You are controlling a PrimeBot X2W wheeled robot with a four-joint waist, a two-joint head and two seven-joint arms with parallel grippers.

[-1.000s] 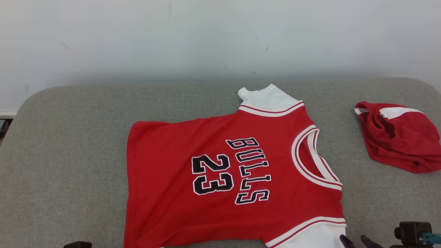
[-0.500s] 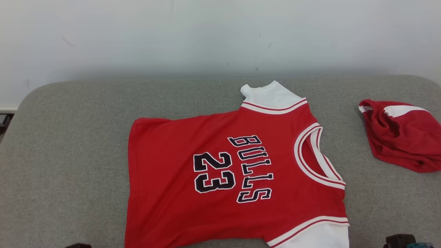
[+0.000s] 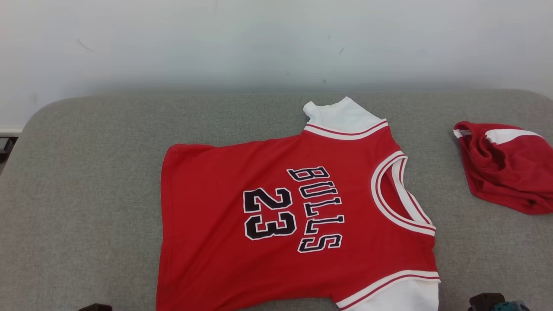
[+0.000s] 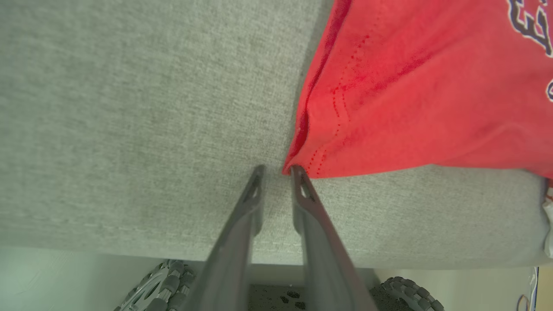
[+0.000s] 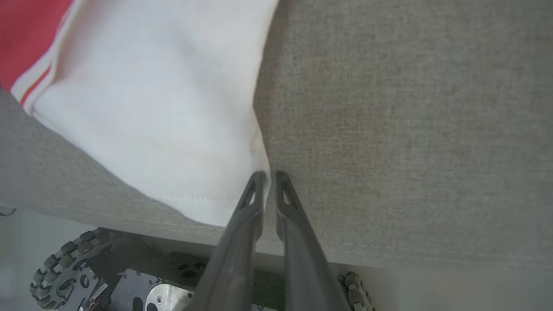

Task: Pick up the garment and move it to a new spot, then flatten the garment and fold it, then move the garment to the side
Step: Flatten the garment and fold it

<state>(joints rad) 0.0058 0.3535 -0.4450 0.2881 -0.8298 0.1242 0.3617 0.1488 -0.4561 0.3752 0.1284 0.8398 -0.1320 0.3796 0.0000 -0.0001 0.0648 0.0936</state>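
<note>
The short-sleeved red fabric jersey [image 3: 276,224] is blazing bright red, carrying black, white-edged "BULLS 23" lettering, plain white sleeves, and white-and-red stripes ringing its neck and armholes. The woven grey upholstered surface [image 3: 86,194] is showing a fine heathered grey. The crumpled red cloth [image 3: 510,172] is flashing white patches. The left gripper [image 4: 276,170] and right gripper [image 5: 268,175] are showing dark grey fingers.

1. A grey fabric-covered pad [image 3: 86,194] with rounded corners carries everything here.
2. A red jersey [image 3: 207,242] lies spread flat across its middle, front up, lettered BULLS 23, neck opening toward the right. One white sleeve points to the far side, and the other reaches the near edge.
3. A crumpled red-and-white garment [image 3: 505,172] lies well apart from it, at the right end.
</note>
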